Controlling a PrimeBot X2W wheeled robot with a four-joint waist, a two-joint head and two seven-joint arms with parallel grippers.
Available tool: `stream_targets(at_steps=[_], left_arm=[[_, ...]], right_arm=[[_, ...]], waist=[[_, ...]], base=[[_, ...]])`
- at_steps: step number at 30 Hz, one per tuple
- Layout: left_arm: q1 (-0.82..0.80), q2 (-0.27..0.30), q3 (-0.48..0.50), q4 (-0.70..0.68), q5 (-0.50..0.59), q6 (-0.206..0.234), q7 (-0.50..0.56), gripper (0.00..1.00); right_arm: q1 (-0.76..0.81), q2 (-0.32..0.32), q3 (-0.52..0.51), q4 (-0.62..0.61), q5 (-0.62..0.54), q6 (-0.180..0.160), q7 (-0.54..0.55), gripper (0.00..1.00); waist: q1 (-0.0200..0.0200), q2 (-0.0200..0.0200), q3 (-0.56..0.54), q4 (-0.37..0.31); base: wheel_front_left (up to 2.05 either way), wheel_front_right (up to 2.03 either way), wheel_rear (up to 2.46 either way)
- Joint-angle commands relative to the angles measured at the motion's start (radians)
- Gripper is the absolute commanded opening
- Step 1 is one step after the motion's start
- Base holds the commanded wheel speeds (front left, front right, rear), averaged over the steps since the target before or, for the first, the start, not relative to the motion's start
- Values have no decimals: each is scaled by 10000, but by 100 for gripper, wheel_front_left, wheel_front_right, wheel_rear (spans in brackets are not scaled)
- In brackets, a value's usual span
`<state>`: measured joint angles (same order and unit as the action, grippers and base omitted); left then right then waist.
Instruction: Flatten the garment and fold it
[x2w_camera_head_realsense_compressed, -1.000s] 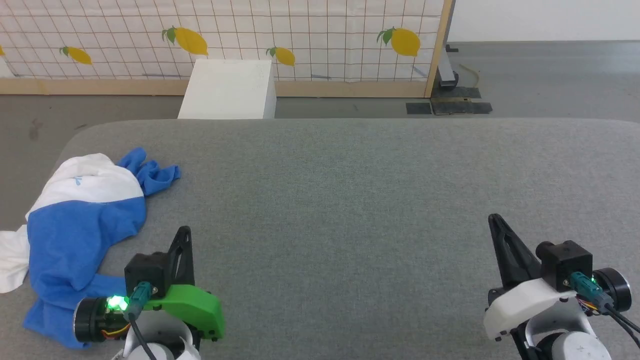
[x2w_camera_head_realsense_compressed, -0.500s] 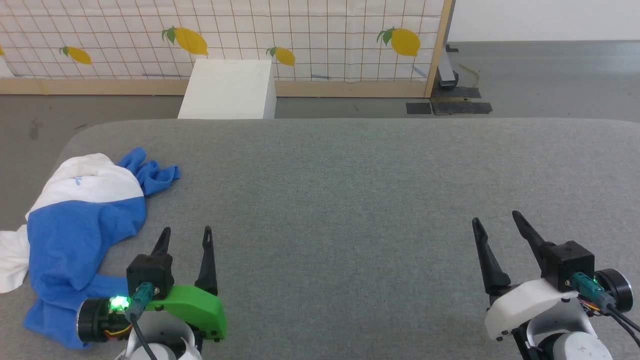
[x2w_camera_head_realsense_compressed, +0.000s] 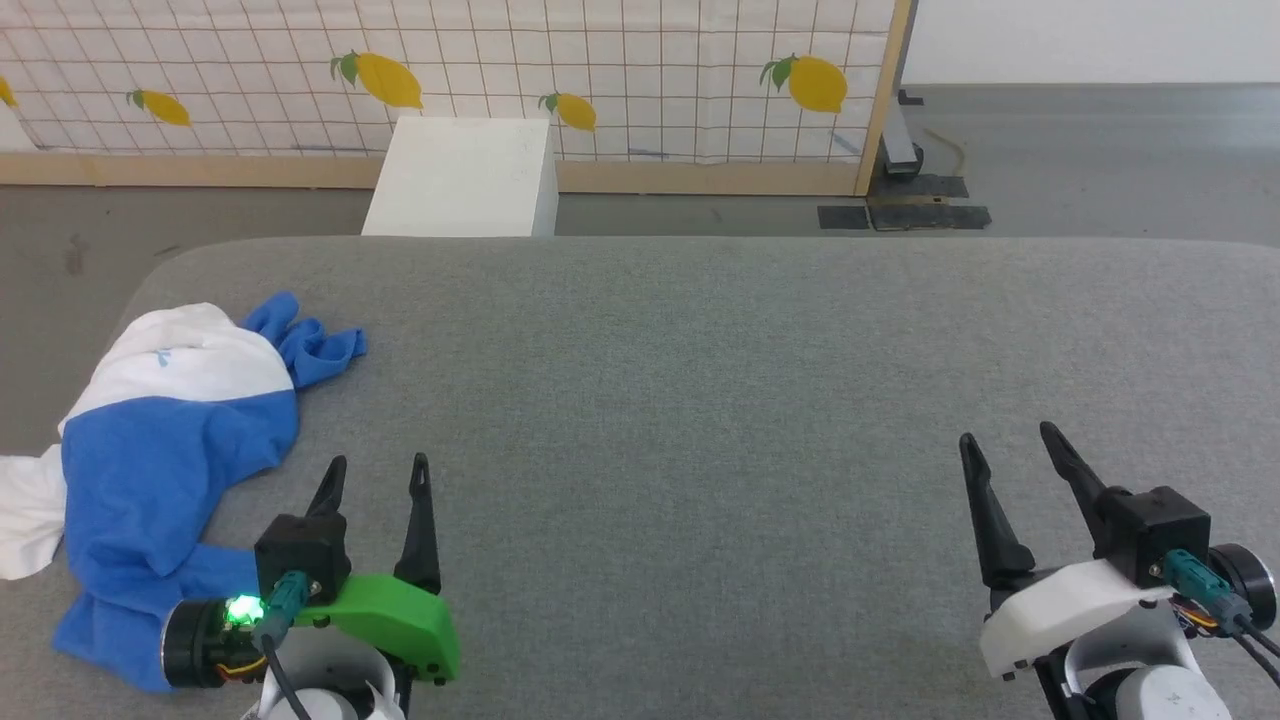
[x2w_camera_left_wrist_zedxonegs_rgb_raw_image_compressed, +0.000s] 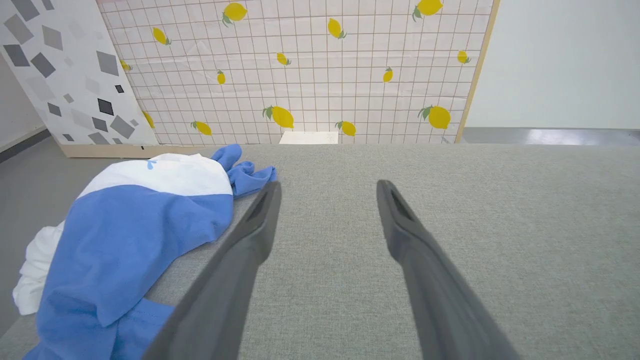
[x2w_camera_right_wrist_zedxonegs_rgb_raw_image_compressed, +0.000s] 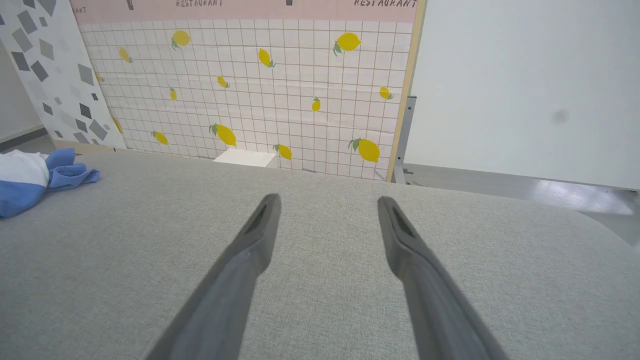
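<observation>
The garment (x2w_camera_head_realsense_compressed: 165, 450) is a crumpled white and royal-blue T-shirt lying in a heap at the left end of the grey padded table (x2w_camera_head_realsense_compressed: 700, 400), partly draped over its left edge. In the left wrist view the garment (x2w_camera_left_wrist_zedxonegs_rgb_raw_image_compressed: 140, 225) lies just left of my fingers. My left gripper (x2w_camera_head_realsense_compressed: 378, 465) is open and empty, a little right of the heap's near part. My right gripper (x2w_camera_head_realsense_compressed: 1005, 438) is open and empty near the table's front right, far from the garment (x2w_camera_right_wrist_zedxonegs_rgb_raw_image_compressed: 30, 180). The left gripper (x2w_camera_left_wrist_zedxonegs_rgb_raw_image_compressed: 327, 186) and the right gripper (x2w_camera_right_wrist_zedxonegs_rgb_raw_image_compressed: 327, 200) both hover above bare fabric.
A white box (x2w_camera_head_realsense_compressed: 462, 178) stands on the floor behind the table. Behind it rises a lemon-patterned grid panel (x2w_camera_head_realsense_compressed: 600, 70) with a wooden frame. A metal stand base (x2w_camera_head_realsense_compressed: 900, 160) sits on the grey floor at the back right.
Both grippers have gone from shut to open. The whole head view has shifted slightly, so the camera moved a little; the garment lies as before.
</observation>
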<state>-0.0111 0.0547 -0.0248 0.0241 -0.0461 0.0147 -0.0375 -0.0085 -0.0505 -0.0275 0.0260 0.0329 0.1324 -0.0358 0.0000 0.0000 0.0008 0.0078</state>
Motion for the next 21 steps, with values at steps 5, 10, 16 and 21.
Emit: stream_targets(at_steps=[5, 10, 16, 21], left_arm=[[38, -10, -11, 59, -196, 134, -196, 100], [110, -12, 28, 76, -277, 198, -301, 100], [190, -14, 55, 80, -363, 260, -424, 100], [246, -15, 64, 100, -436, 293, -524, 100]], right_arm=[[157, 1, -62, 113, 175, -4, -203, 100], [205, 1, -98, 181, 247, -4, -308, 100], [275, 1, -121, 242, 340, -5, -432, 100], [321, 1, -125, 302, 427, -6, -532, 100]], waist=[[0, 0, -7, 204], [0, 0, -19, 465], [0, 0, -24, 904], [0, 0, -26, 1313]], base=[[0, 0, 0], [0, 0, 0], [0, 0, 0], [0, 0, 0]])
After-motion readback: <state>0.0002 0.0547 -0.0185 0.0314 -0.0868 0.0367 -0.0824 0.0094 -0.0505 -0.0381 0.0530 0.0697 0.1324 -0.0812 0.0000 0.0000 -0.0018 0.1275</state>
